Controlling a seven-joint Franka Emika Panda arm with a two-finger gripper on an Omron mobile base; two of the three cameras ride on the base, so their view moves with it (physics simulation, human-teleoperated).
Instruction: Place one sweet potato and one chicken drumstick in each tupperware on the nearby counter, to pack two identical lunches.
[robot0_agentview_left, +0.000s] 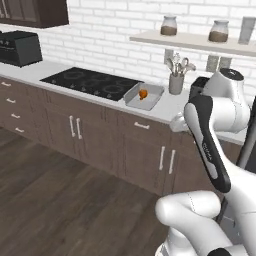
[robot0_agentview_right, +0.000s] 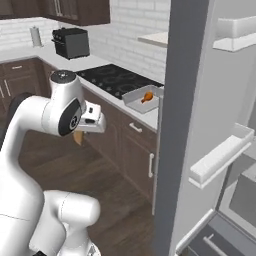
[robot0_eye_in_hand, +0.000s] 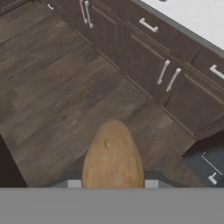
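My gripper (robot0_eye_in_hand: 112, 183) is shut on a tan oblong sweet potato (robot0_eye_in_hand: 113, 153), held over the dark wood floor in front of the cabinets. From the right base view the sweet potato (robot0_agentview_right: 77, 138) hangs under the gripper (robot0_agentview_right: 81, 133), left of the counter (robot0_agentview_right: 75, 64) and below its top. One light-grey tupperware (robot0_agentview_left: 137, 106) sits on the counter (robot0_agentview_left: 170, 109) beside the cooktop, with an orange chicken drumstick (robot0_agentview_left: 143, 93) inside. The same tupperware (robot0_agentview_right: 135, 106) and drumstick (robot0_agentview_right: 147, 97) lie beyond the gripper, to its right.
A black cooktop (robot0_agentview_left: 92, 82) lies left of the tray. A utensil holder (robot0_agentview_left: 176, 82) and a black toaster (robot0_agentview_left: 199, 86) stand to the right of it. A dark oven box (robot0_agentview_left: 20, 47) sits at the far left. An open fridge door (robot0_agentview_right: 200, 125) stands on the right.
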